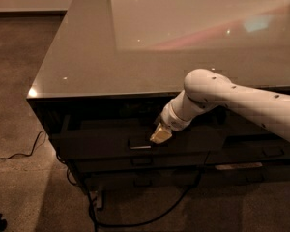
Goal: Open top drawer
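The top drawer (101, 146) is the wide dark front just under the glossy counter top (96, 57). It stands a little way out of the cabinet, with a dark gap above it. Its small metal pull handle (138, 144) sits at the centre of the front. My gripper (160, 135), tan-tipped on a white arm coming in from the right, is right at the handle's right end, touching or almost touching it. The drawer's inside is too dark to make out.
Lower dark drawer fronts (145, 162) with small handles sit below the top drawer, and narrower ones (261, 151) to the right. Black cables (150, 219) lie on the brown floor under the cabinet, and another cable (19, 154) runs on the floor at the left.
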